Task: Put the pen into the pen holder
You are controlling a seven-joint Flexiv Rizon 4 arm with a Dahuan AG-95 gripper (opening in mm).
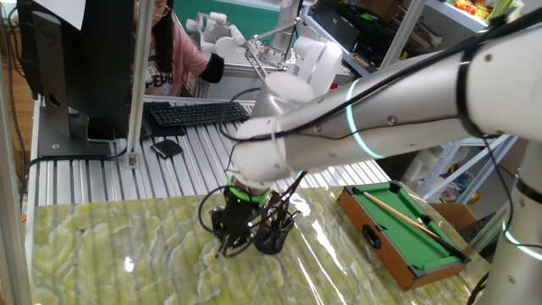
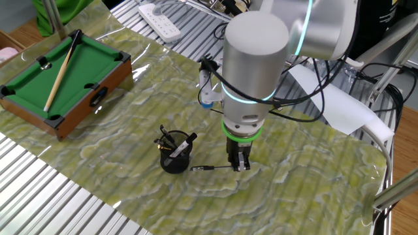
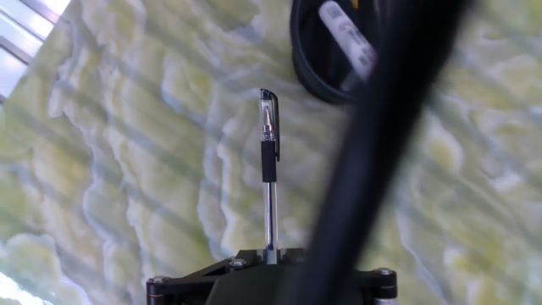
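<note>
The pen [image 3: 269,161] is slim and dark with a clear barrel, and it sticks straight out from my gripper [image 3: 269,252], which is shut on its back end. In the other fixed view the pen [image 2: 212,168] lies level, low over the green marbled mat, with my gripper [image 2: 240,164] at its right end. The pen holder [image 2: 175,162], a small black mesh cup with pens in it, stands just left of the pen's free end. Its rim [image 3: 303,68] shows at the top of the hand view. In one fixed view my gripper [image 1: 230,241] hangs beside the cup [image 1: 273,240].
A wooden toy pool table [image 2: 62,85] with green felt and a tan cue stands at the mat's far corner. A keyboard [image 1: 199,112] and a monitor lie behind the mat. A white sheet [image 2: 333,104] and a power strip [image 2: 160,19] lie nearby. A blurred black cable [image 3: 373,152] crosses the hand view.
</note>
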